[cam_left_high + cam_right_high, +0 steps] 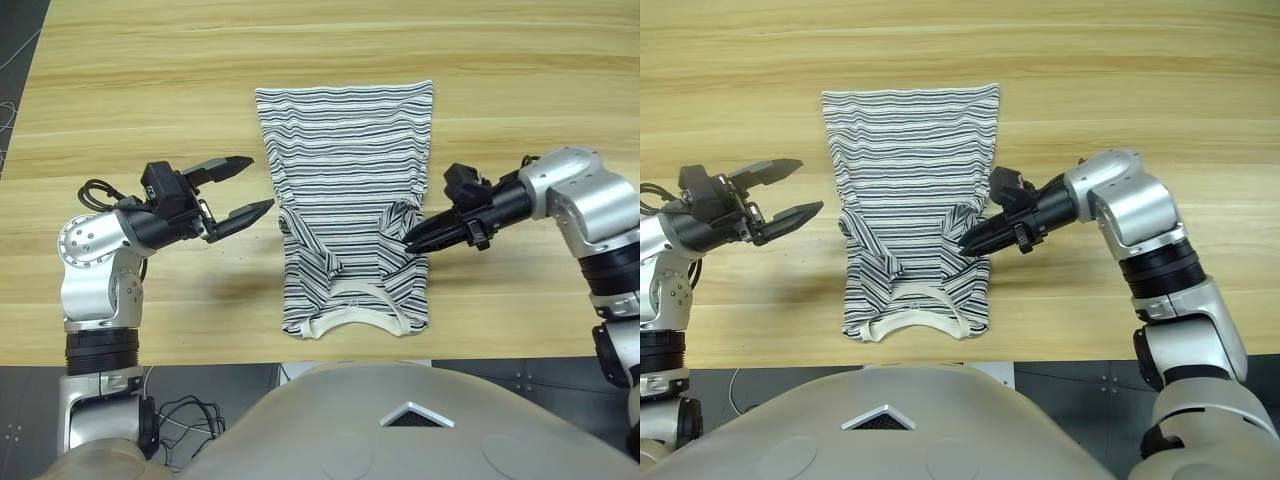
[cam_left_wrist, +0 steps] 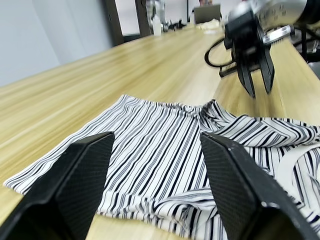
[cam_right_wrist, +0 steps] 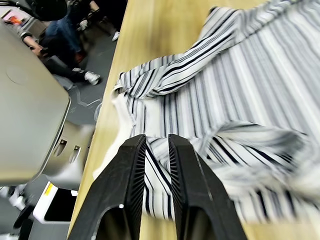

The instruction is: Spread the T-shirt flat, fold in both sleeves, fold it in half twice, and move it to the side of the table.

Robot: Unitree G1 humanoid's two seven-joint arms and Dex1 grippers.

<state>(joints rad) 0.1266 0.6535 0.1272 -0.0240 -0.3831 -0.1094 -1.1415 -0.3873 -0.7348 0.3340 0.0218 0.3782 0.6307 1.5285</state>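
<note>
Striped T-shirt (image 1: 345, 150) lies on the wooden surface (image 1: 120, 80), about midway between its left and right edges. The white collar (image 1: 345, 322) is close to the near edge and the hem points toward the far edge. Both sleeves are folded in over the body: left sleeve (image 1: 318, 258) runs diagonally toward the collar, and right sleeve (image 1: 400, 222) is bunched at the shirt's right side. The upper half of the shirt, toward the hem, is fairly flat, while the collar half is wrinkled. The body is not folded in half.

Left gripper (image 1: 261, 183) sits just beside the shirt's left edge, level with the sleeve folds. Its fingers are spread wide with nothing between them. They point at the shirt, and I can't tell if the lower fingertip touches the cloth.

Right gripper (image 1: 408, 243) is at the shirt's right edge, with its tip on or just over the folded right sleeve. Its fingers are nearly together, leaving only a thin gap. The right wrist view shows no cloth in that gap, just striped fabric beyond the tips.
</note>
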